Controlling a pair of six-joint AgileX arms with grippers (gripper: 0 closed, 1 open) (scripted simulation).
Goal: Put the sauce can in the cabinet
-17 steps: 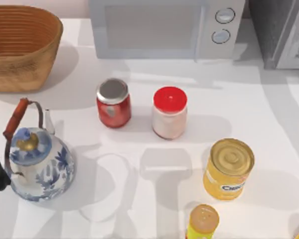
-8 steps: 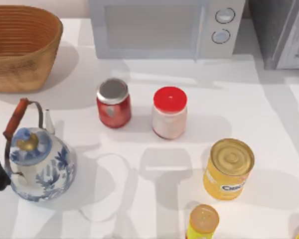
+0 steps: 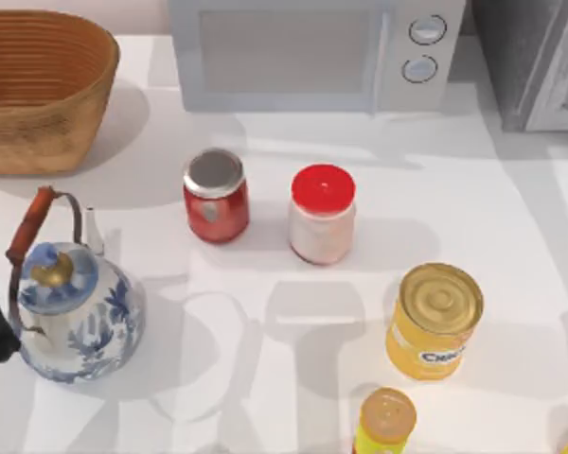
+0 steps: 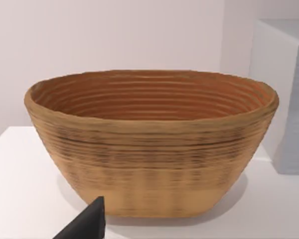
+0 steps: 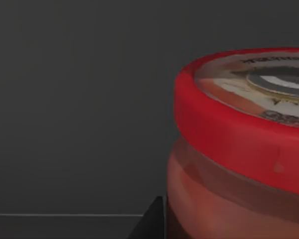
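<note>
Right wrist view shows the slim red-lidded sauce can (image 5: 239,149) against dark panelling; gripper state cannot be told; release should wait until the can sits flat.

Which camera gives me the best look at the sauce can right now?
The right wrist view: the sauce can sits close up against a dark grey surface, red-rimmed printed lid and upper body plain. The top view has jars and cans on the table; the left wrist view faces the wicker basket.

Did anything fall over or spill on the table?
Nothing stands out. The teapot, red jar, red-lidded jar and yellow can all stand upright, with no spill on the table. The sauce can looks upright too.
</note>
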